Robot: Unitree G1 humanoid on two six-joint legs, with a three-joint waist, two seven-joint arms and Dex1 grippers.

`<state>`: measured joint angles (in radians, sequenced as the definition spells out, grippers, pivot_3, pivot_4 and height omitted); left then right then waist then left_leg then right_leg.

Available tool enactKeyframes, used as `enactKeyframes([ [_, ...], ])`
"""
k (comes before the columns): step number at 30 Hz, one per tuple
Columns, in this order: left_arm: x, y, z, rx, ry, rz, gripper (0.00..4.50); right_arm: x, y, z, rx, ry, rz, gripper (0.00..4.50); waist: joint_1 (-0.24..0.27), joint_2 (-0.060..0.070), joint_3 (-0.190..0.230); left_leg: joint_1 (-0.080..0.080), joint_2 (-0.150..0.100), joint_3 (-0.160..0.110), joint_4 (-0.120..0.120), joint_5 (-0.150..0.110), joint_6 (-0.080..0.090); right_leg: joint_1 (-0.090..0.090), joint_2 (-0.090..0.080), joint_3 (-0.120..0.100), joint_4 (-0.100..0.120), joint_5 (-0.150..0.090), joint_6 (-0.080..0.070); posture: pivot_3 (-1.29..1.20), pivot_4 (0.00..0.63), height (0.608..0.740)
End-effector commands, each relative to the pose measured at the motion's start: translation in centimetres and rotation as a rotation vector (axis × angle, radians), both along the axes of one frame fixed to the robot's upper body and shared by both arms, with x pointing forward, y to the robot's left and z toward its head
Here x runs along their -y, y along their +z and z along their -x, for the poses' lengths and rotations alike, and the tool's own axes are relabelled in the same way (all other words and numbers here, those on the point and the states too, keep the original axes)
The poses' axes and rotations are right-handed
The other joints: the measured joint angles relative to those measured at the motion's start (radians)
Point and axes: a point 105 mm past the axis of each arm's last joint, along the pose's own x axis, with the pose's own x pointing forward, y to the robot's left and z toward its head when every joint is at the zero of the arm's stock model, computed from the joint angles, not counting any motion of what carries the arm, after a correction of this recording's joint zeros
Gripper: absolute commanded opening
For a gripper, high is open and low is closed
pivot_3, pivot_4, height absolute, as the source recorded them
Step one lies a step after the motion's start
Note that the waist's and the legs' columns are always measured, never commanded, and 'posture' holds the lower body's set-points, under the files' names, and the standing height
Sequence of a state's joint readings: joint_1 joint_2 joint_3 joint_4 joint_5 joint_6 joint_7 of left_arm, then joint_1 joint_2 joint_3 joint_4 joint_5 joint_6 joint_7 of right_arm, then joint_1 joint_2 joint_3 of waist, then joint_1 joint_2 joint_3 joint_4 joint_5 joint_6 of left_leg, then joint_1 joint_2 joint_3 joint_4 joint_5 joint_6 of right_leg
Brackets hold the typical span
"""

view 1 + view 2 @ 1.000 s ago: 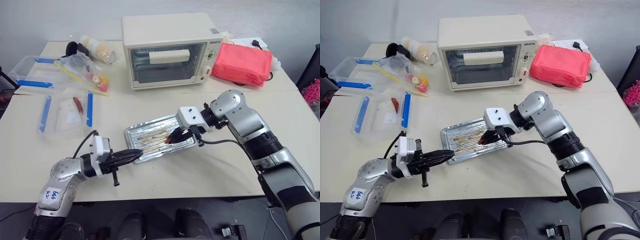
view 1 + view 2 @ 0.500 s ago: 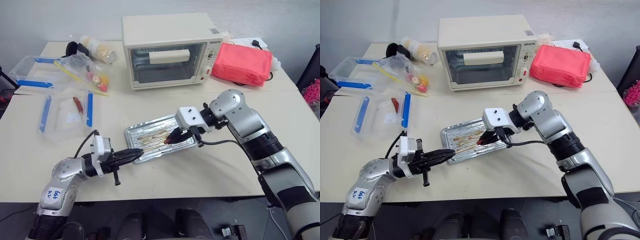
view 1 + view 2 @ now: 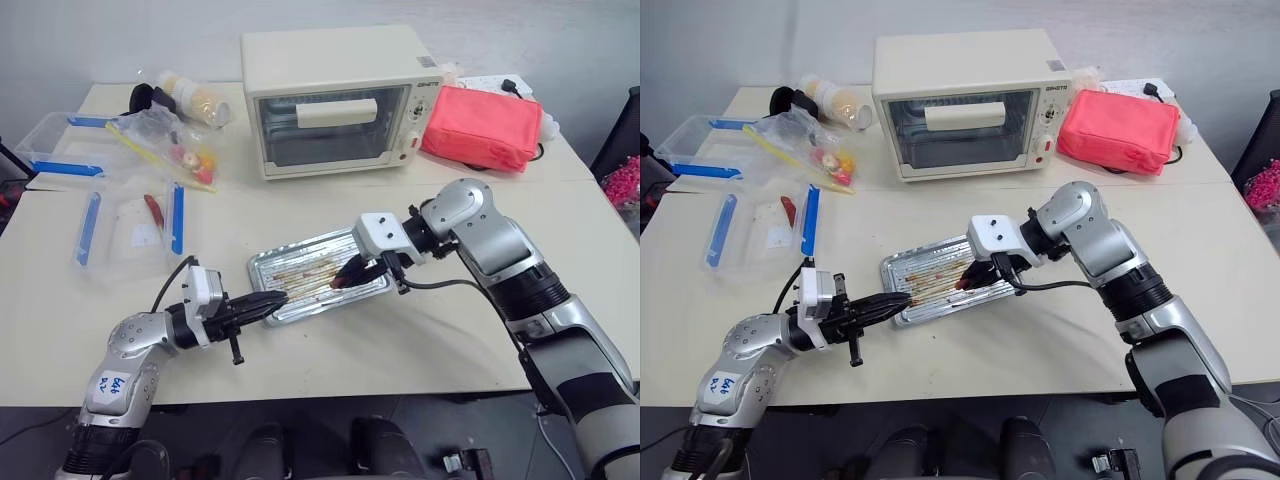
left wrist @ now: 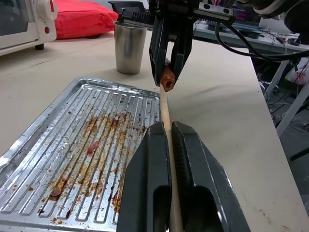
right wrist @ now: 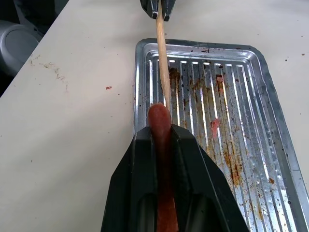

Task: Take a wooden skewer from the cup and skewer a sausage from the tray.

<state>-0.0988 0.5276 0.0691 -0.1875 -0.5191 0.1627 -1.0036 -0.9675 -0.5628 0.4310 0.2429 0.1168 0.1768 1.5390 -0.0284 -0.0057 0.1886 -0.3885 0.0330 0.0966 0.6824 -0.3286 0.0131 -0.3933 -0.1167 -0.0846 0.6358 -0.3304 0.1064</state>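
A: How many skewers and sausages are in play?

B: One wooden skewer (image 4: pixel 164 108), pinched between the two black fingers of the left hand (image 4: pixel 168 126), lying nearly level over the tray (image 4: pixel 58 135). One sausage (image 5: pixel 160 126), clamped in the right hand (image 5: pixel 162 133) above the tray's far side. The skewer's tip meets the end of that sausage.

A: And on the tray itself?

B: Only brown grease streaks and a few red scraps on its ribbed floor. There is one tray, on the counter (image 3: pixel 420 340) in front of the single toaster oven (image 3: pixel 335 95).

A: The cup?

B: One grey steel cup (image 4: pixel 130 47), upright on the counter just past the tray's far end.

A: Anything else countable?

B: One red pouch (image 3: pixel 485 125) beside the oven, and two clear boxes (image 3: pixel 130 225) with blue clips at the left; the nearer one has a small dark-red piece inside.
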Motion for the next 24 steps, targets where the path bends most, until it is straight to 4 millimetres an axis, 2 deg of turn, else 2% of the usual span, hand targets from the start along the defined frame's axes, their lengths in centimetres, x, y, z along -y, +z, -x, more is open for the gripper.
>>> enactKeyframes([
  [1, 0.21, 0.70, 0.65, 0.027, -0.032, 0.003, 0.00, 0.31, 0.45, 0.55, -0.009, 0.036, 0.009, 0.12, 0.000, 0.000, 0.000, 0.000, 0.000, 0.000, 0.000, 0.000, 0.000, 0.000, 0.000, 0.000, 0.000, 0.000, 0.000, 0.00, 0.150, 0.740],
  [24, 0.81, 0.60, 0.33, 0.030, -0.041, 0.010, 0.00, 0.02, 0.38, 0.72, -0.016, 0.045, 0.005, 0.12, 0.000, 0.000, 0.000, 0.000, 0.000, 0.000, 0.000, 0.000, 0.000, 0.000, 0.000, 0.000, 0.000, 0.000, 0.000, 0.00, 0.150, 0.740],
])
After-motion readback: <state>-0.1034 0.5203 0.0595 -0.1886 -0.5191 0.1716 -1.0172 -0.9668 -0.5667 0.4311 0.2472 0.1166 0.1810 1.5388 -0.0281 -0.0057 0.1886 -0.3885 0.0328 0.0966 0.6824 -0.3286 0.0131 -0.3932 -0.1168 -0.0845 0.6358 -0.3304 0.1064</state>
